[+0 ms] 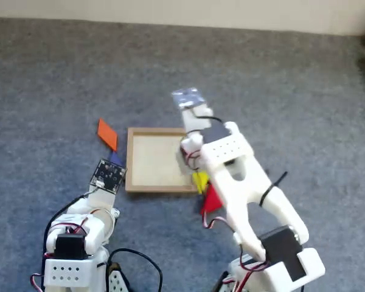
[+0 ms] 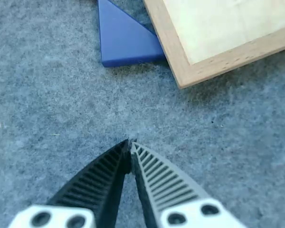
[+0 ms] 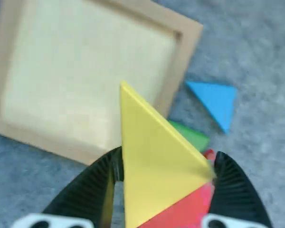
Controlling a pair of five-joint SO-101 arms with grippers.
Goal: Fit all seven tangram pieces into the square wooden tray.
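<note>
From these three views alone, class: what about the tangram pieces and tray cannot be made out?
Right wrist view: the green piece and red piece lie mostly behind the yellow triangle in the right tool; shapes unclear.
High view: the right arm covers one rim of the tray.
Left wrist view: the picture edge cuts the dark blue triangle.

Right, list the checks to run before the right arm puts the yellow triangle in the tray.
1. Grip: right end effector shut on the yellow triangular tangram piece: ok.
2. Floor of the square wooden tray bare where visible: ok.
3. Clearance: left end effector shut, over the grey carpet outside the tray: ok.
4. Piece height above the tray rim: cannot tell.
5. Tray frame free of neighbours: not ok, the dark blue triangular piece lies against it.
</note>
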